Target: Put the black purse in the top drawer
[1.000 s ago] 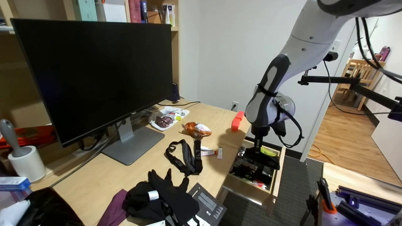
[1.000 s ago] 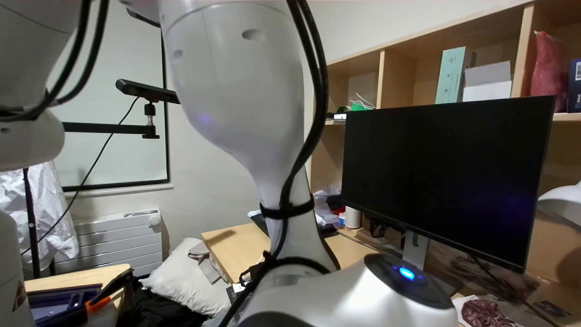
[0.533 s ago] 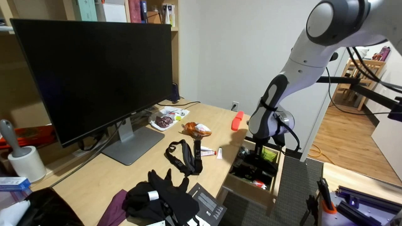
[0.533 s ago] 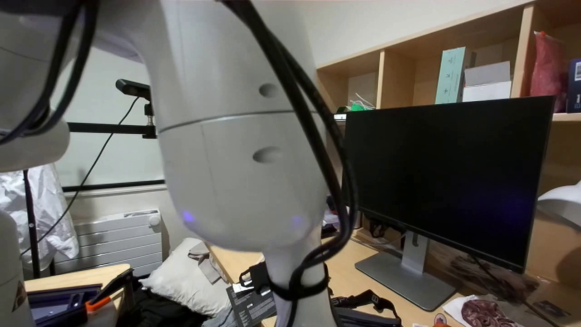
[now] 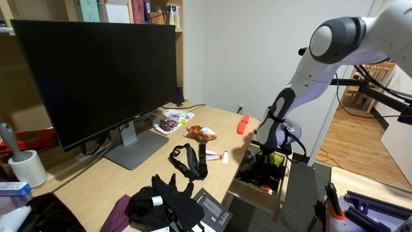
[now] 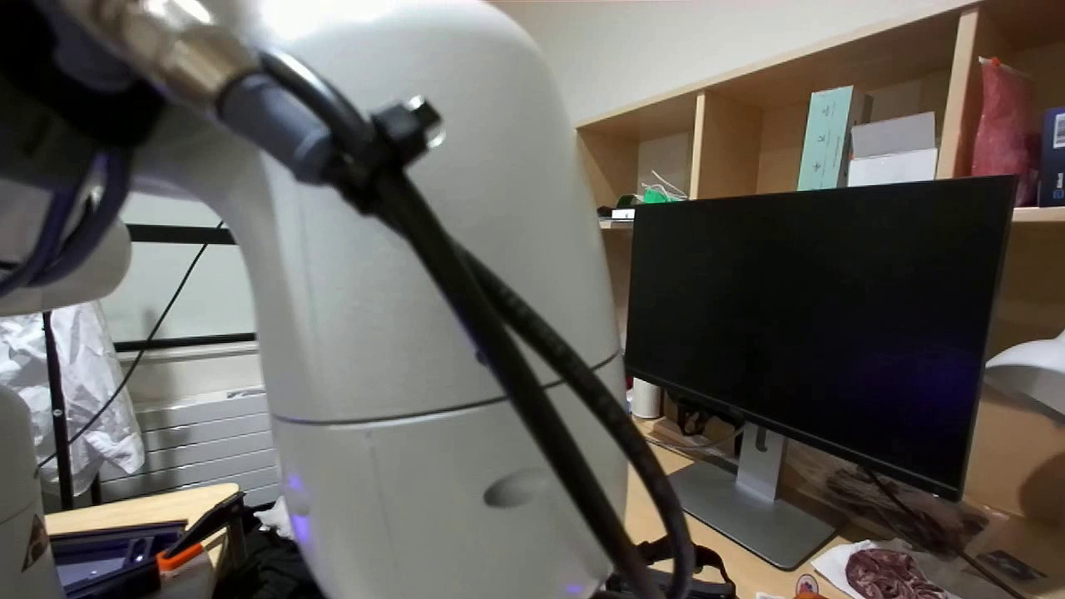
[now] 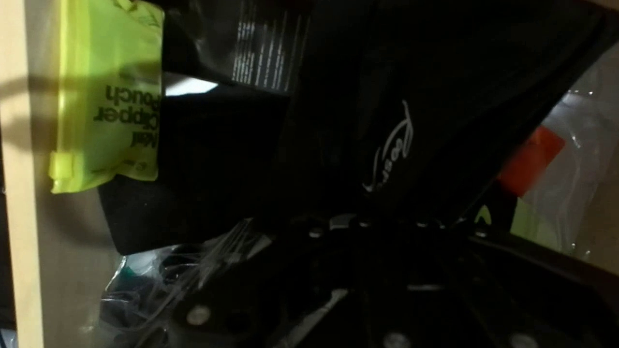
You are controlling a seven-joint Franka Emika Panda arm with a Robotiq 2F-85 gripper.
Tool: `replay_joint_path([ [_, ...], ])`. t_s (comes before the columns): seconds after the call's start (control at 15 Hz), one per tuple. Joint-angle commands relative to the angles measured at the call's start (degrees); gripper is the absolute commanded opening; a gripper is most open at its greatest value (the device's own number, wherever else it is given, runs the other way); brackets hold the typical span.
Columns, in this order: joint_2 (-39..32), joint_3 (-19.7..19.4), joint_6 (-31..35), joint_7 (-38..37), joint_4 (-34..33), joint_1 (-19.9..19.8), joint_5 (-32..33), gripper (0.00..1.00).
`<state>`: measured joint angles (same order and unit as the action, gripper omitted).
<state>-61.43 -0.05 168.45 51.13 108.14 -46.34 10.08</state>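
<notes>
Item: black purse (image 7: 411,111), soft, marked in white script. Contained in the top drawer (image 5: 248,192), toward its middle and right.

Tool: gripper (image 7: 387,223), dark, lodged inside the drawer. Its jaws are pressed together, and the purse is apparently pinched between them, though the contact is partly lost in shadow.

Receptacle: drawer of light wood, set open at the right of the desk (image 5: 225,124), below the desk top. Also contained in it: a yellow-green pouch (image 7: 111,96), printed in dark letters, set at the far right; clear plastic (image 7: 145,299), crinkled, at the far left; a black packet (image 7: 271,53) with rows of white print, beside the purse; a red-and-white item (image 5: 266,189), at the near end.

Desk top: a monitor (image 5: 96,80), stood at the left and shown in both exterior views; a white tray (image 5: 176,112), just right of the monitor; a red case (image 5: 243,124), laid near the far right edge; a looped black strap (image 5: 203,164), laid at the middle; a white tube (image 5: 225,157), to the right of the strap; a black heap (image 5: 164,206), piled at the near side, with a purple cloth (image 5: 116,216) at its left and a printed card (image 5: 214,209) at its right.
</notes>
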Motion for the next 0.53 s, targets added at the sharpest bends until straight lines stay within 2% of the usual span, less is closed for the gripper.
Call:
replay_joint_path([
  [0.0,-1.32,0.82,0.29,2.04,-1.46,-1.94,1.90,0.36],
  [0.47,3.53,2.10,-2.37,2.29,2.21,-2.91,1.64,0.78],
])
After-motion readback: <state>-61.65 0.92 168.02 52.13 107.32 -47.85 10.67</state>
